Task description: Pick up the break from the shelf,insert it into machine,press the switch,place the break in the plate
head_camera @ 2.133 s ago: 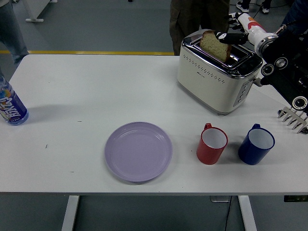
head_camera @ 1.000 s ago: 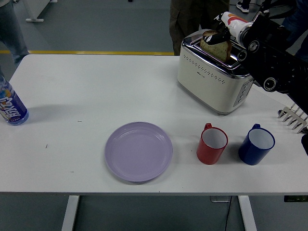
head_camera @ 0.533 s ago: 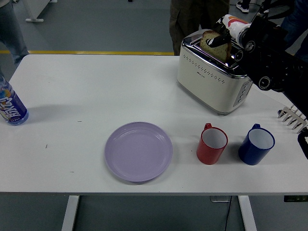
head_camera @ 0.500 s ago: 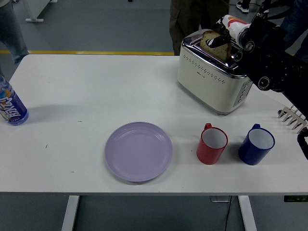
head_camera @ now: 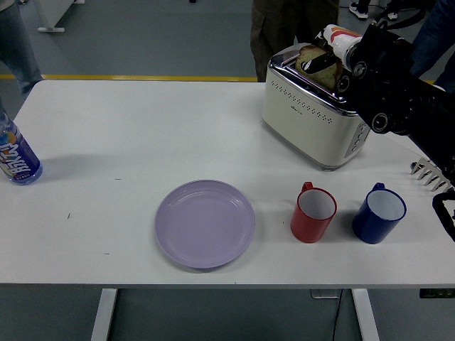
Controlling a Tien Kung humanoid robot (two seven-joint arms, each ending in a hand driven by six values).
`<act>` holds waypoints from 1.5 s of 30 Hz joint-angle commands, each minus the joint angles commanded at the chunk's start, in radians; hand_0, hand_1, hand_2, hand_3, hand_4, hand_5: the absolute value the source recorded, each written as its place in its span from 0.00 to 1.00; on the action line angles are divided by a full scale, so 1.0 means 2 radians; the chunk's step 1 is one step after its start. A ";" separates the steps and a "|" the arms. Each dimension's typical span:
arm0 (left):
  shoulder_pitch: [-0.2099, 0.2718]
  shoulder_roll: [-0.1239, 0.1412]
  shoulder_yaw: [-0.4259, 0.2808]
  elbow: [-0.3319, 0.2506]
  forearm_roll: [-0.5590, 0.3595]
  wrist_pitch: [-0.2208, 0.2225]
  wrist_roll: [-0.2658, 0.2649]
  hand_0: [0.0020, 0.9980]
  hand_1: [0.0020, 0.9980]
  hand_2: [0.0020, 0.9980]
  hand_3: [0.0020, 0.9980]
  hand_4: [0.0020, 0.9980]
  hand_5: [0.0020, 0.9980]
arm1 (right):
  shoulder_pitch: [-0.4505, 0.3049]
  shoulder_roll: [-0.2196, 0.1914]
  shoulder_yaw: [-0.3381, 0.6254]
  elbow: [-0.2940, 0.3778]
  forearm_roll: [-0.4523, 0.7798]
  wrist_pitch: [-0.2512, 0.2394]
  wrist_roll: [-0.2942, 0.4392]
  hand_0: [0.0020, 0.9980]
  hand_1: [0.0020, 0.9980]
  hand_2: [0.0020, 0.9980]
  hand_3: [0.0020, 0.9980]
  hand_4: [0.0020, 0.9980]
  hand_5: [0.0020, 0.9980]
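Right hand (head_camera: 321,60) reaching in from right over toaster top, dark fingers (head_camera: 318,63) lying against bread slice (head_camera: 315,65); grip itself not discernible. Bread slice standing in toaster (head_camera: 318,111) slot, upper part poking out. Then left to right: water bottle (head_camera: 15,155) sitting at table's (head_camera: 128,142) left edge; purple plate (head_camera: 205,223) lying bare near front edge; red mug (head_camera: 312,212) and blue mug (head_camera: 378,212) standing side by side in front of toaster; rack prongs (head_camera: 434,175) showing at right edge. Person (head_camera: 284,25) standing behind toaster.
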 joint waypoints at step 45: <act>-0.006 0.000 0.005 0.000 -0.004 0.002 -0.001 0.64 0.48 0.45 0.56 0.37 0.82 | -0.001 0.000 -0.050 -0.024 0.043 -0.034 0.012 0.24 0.32 0.50 0.57 0.65 0.32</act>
